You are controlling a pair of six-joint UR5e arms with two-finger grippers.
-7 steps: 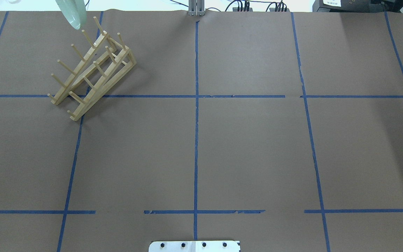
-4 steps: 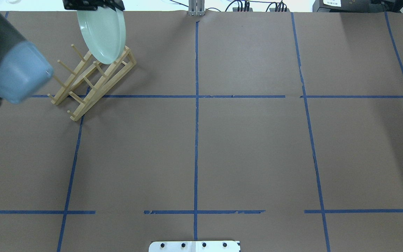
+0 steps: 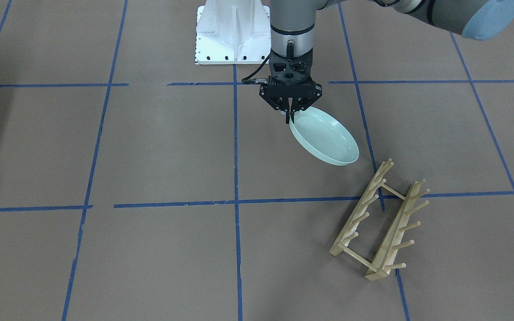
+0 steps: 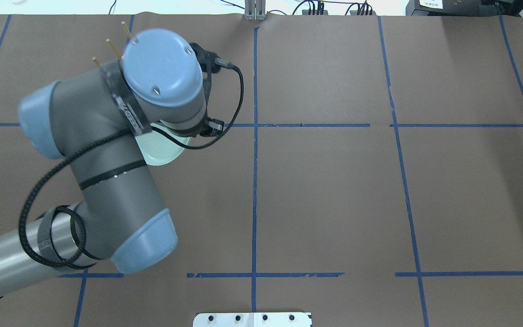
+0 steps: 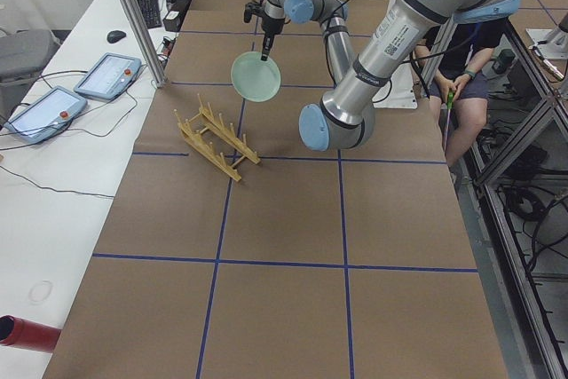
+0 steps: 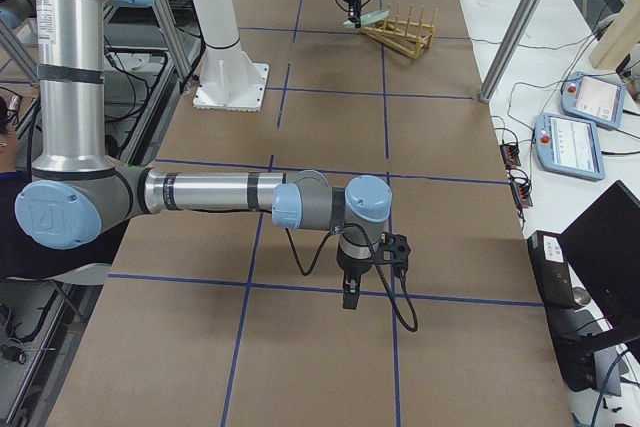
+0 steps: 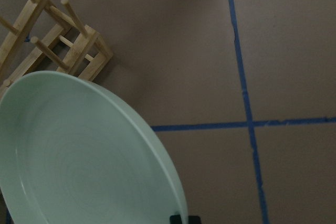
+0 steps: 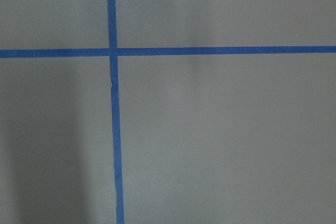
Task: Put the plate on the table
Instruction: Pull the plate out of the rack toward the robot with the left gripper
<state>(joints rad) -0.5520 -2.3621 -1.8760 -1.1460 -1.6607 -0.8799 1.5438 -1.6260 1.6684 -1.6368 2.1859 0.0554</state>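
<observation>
Left gripper fingers pinched shut on rim of round pale mint-green glossy plate; it hangs tilted toward 4 o'clock, above brown paper-covered table. Light wooden peg rack at 5 o'clock, apart. Lower slowly, low edge first, flatten, then release.

Brown paper-covered table, blue tape grid; white side bench holding teach pendants.

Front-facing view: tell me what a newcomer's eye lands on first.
The pale mint-green plate, held tilted by its rim in the left gripper near the view's centre, stands out first. Next comes the empty wooden peg rack, standing on the brown table to the lower right of it.
</observation>
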